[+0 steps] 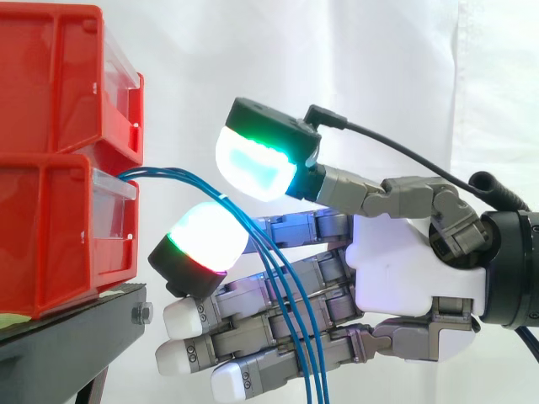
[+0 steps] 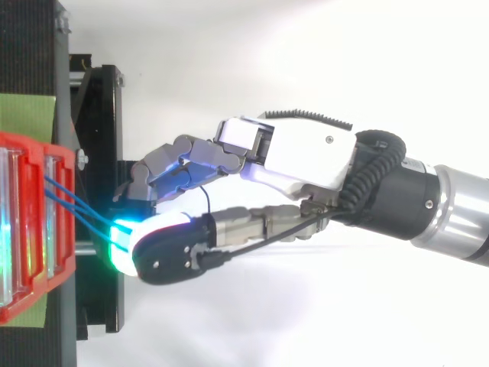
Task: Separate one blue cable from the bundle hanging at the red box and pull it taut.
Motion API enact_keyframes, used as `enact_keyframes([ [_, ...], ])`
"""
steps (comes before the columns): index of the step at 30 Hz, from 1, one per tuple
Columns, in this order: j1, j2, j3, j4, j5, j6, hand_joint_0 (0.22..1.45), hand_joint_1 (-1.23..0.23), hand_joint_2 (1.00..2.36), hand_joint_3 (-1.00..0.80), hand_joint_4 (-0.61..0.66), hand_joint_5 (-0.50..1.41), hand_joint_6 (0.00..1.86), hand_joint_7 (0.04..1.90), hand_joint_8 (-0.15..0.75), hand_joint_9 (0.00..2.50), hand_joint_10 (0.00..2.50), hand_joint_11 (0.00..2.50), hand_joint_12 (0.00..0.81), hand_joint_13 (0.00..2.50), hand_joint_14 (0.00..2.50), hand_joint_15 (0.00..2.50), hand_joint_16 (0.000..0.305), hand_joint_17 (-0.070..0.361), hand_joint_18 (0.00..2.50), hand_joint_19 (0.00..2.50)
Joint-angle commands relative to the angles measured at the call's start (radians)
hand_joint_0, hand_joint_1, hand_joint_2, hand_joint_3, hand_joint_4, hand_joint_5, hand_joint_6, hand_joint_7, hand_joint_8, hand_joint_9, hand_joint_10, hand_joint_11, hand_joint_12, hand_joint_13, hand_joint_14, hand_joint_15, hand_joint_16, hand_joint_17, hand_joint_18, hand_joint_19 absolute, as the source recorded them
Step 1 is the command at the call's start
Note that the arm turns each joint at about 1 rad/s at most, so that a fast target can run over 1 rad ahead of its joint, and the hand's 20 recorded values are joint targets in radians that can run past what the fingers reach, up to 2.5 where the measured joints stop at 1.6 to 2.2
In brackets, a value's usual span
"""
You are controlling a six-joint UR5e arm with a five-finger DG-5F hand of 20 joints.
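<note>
Close level side and overhead views share the robot hand point(image 1: 404, 269).

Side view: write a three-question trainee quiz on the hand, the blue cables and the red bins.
1. True or false: in the side view the hand comes in from the left edge.
2. Multiple choice: from the red bins, the blue cables run A) straight up and out of the top edge; B) out to the right, then down across the hand and past the bottom edge; C) in a loop back into the bins.
3. Fill the gap: the red bins rest on a ____ stand.
Key: 1 false, it comes in from the right edge; 2 B; 3 black.
</note>
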Motion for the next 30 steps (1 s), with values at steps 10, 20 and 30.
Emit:
enact_keyframes([
  [10, 0.000, 0.000, 0.000, 0.000, 0.000, 0.000, 0.65, -0.74, 1.01, -0.32, 0.12, -0.22, 0.92, 0.93, 0.301, 0.70, 0.02, 0.61, 0.358, 0.50, 0.01, 0.27, 0.049, 0.111, 0.51, 0.47],
  [20, 0.002, 0.000, 0.000, 0.000, 0.000, 0.000, 0.81, -0.88, 1.00, -0.50, 0.07, -0.22, 0.94, 0.95, 0.270, 0.74, 0.02, 0.65, 0.343, 0.54, 0.01, 0.27, 0.047, 0.106, 0.55, 0.45],
  [30, 0.000, 0.000, 0.000, 0.000, 0.000, 0.000, 0.57, -0.95, 1.00, -0.50, 0.10, -0.19, 0.93, 0.94, 0.280, 0.82, 0.02, 0.67, 0.344, 0.59, 0.01, 0.30, 0.048, 0.108, 0.60, 0.47],
])
